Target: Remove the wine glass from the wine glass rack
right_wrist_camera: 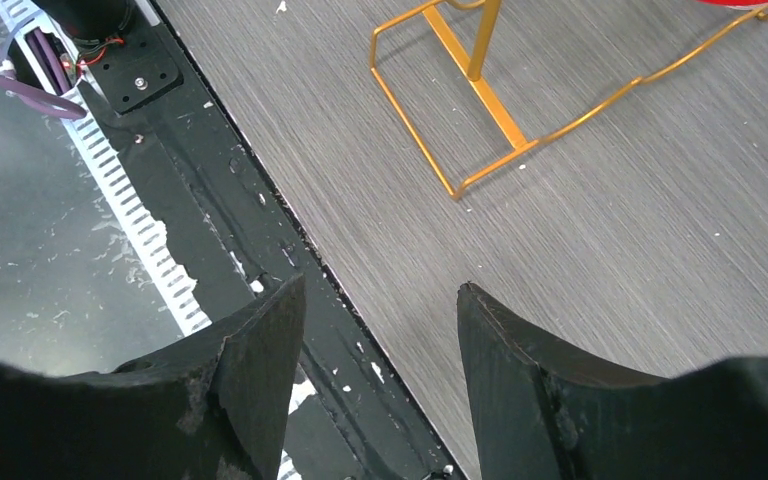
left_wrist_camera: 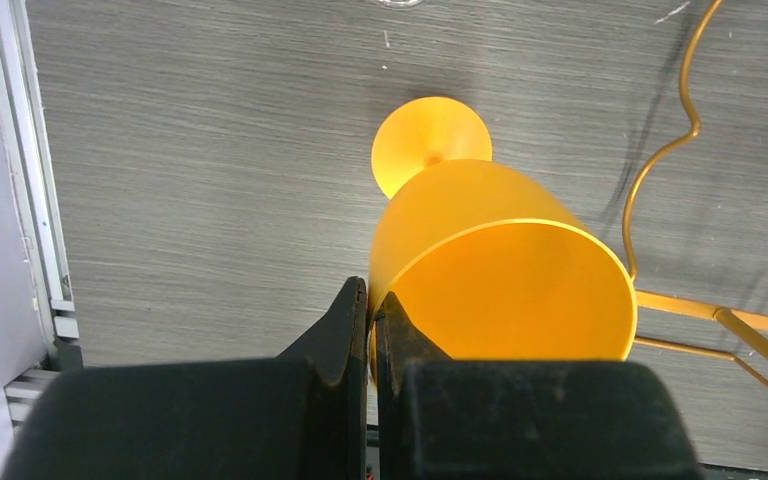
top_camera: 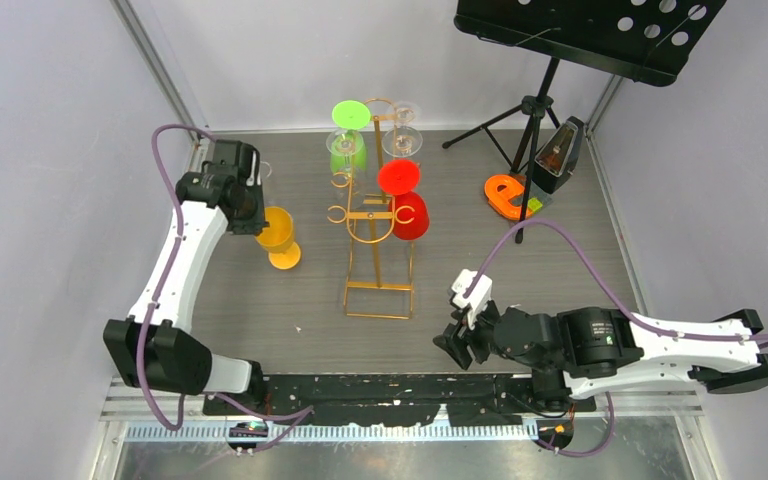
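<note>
While pinching 1 opaque orange wine glass [left_wrist_camera: 480, 215] by its rim with left gripper [left_wrist_camera: 371, 300], holding right gripper [right_wrist_camera: 380, 290] wide, empty.

Orange wine glass [top_camera: 277, 230] is sitting off the rack, just to its left. It is standing roughly upright, foot down by the table, with the shut left gripper [left_wrist_camera: 372, 293] pinching its rim. Wine glass rack [top_camera: 370, 214], a gold wire stand with curled hooks and a rectangular base, is standing upright mid-table. Green glass [top_camera: 347, 150], red glass [top_camera: 410, 215] and clear glass [top_camera: 401, 140] are hanging on it foot-up.
</note>
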You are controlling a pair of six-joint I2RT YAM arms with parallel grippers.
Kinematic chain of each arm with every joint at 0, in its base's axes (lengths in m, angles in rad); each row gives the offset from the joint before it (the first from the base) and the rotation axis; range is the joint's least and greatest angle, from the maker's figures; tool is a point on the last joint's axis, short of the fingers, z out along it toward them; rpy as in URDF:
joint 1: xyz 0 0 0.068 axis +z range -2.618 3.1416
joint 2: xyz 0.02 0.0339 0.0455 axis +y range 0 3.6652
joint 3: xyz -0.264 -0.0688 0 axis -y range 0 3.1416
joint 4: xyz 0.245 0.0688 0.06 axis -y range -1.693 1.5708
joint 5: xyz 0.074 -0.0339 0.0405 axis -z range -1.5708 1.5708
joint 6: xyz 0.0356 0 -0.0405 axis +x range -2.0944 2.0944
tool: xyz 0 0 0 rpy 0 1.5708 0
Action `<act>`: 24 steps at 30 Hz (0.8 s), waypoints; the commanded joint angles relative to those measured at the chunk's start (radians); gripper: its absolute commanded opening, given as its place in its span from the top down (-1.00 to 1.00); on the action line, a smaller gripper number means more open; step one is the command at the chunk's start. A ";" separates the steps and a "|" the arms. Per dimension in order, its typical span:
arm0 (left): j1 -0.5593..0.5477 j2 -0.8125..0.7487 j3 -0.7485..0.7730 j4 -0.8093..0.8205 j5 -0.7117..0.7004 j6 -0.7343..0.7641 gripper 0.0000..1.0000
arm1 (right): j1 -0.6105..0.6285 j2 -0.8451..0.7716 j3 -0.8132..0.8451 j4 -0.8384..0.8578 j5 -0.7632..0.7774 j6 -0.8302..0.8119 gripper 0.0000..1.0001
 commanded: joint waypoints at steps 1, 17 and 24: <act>0.053 0.028 0.031 0.054 0.040 0.009 1.00 | 0.003 -0.023 -0.006 0.056 -0.012 0.031 -0.26; 0.179 0.162 0.007 0.117 0.071 -0.023 1.00 | 0.003 -0.072 -0.071 0.081 -0.041 0.086 -0.27; 0.186 0.162 -0.001 0.114 0.057 -0.028 0.60 | 0.004 -0.083 -0.077 0.074 -0.021 0.088 -0.35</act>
